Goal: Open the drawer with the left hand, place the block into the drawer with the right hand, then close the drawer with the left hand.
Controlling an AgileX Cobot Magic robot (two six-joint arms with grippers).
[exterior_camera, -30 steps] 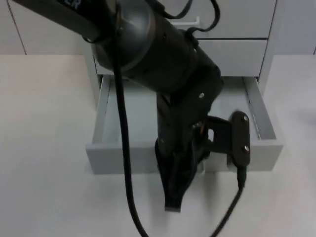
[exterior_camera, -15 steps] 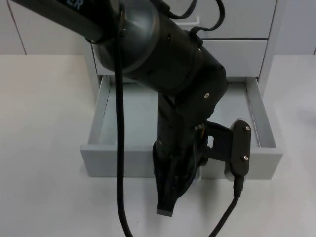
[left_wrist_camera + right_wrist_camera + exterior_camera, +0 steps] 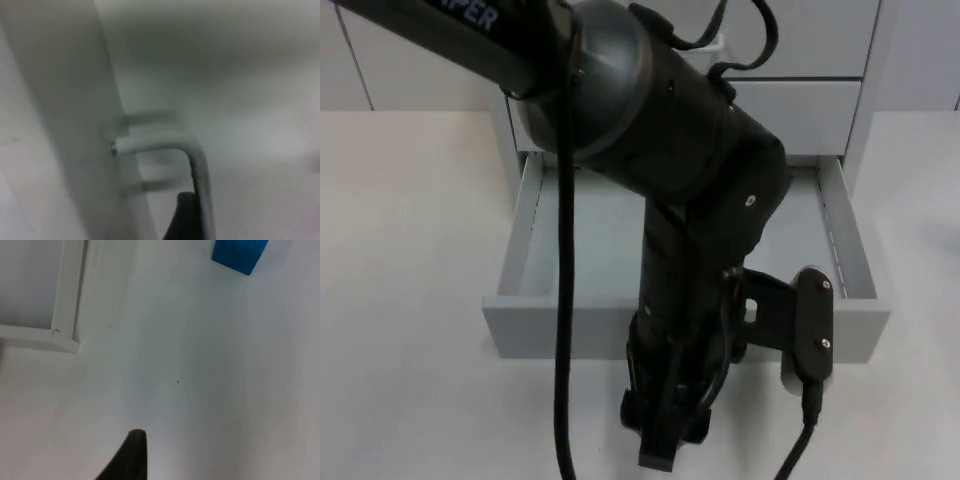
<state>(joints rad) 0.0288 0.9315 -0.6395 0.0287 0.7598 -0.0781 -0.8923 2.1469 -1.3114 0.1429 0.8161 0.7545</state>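
Note:
The grey drawer (image 3: 560, 330) of the white cabinet stands pulled out, and the part of its inside that I can see is bare. My left arm reaches down over its middle, with the left gripper (image 3: 663, 435) just in front of the drawer's front panel. In the left wrist view the metal handle (image 3: 196, 155) on the drawer front (image 3: 75, 125) is very close. The blue block (image 3: 239, 255) lies on the white table in the right wrist view, well ahead of my right gripper's black fingertip (image 3: 129, 455). That gripper is open and holds nothing.
Further closed drawer fronts (image 3: 800, 110) of the cabinet rise behind the open drawer. A front corner of the open drawer (image 3: 65, 305) lies off to one side of the right gripper. Bare white table (image 3: 410, 250) spreads on both sides of the drawer.
The drawer slid a little further out and then stopped. The left gripper kept moving toward the table's front edge, away from the drawer front.

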